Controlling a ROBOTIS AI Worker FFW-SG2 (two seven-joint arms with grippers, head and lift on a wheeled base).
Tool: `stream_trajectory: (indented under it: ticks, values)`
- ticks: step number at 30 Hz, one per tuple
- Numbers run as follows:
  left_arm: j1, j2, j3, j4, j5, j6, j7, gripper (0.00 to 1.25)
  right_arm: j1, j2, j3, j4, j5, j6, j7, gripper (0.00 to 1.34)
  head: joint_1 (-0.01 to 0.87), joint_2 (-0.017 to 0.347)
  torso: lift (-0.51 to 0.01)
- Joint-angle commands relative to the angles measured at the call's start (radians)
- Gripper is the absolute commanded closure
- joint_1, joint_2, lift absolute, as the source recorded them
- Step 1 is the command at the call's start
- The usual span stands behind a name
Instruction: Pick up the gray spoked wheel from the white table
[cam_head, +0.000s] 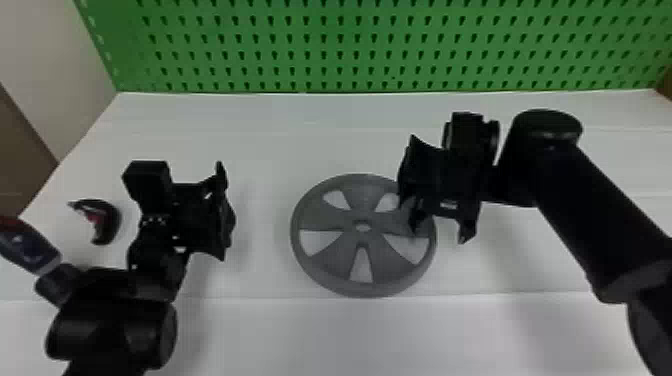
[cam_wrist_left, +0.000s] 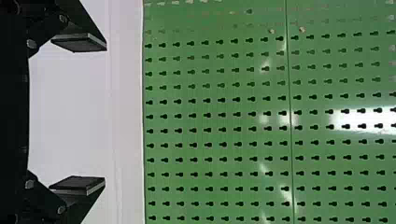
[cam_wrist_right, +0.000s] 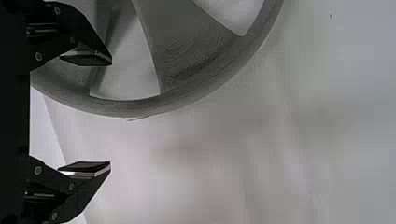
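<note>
In the head view, the right hand (cam_head: 441, 236) hides part of the gray spoked wheel's (cam_head: 361, 287) right rim, the right wrist view cuts the wheel off, and a dark curved object (cam_head: 109, 220) near the desk's (cam_head: 300, 140) left edge is hard to make out. The wheel lies flat, well in from the desk's far edge, between the two hands, near the right one and apart from the left hand (cam_head: 225, 212). Both hands are spread wide and empty, the right with one finger above the wheel and the other beyond its rim; whether it touches, I cannot tell.
</note>
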Motion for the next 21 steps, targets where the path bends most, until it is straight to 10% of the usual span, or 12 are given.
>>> stream_trajectory:
  ticks: [1,21]
  values:
    - [0.000,0.000,0.000,0.001,0.000,0.000,0.000,0.25,0.009,0.005,0.001,0.000,0.025,-0.026,-0.003,0.47,0.806,0.044,-0.098]
    - [-0.004,0.000,-0.004,0.001,0.008,0.000,0.000,0.25,0.074,0.030,-0.089,0.002,0.059,-0.101,0.031,0.47,0.806,0.044,-0.098]
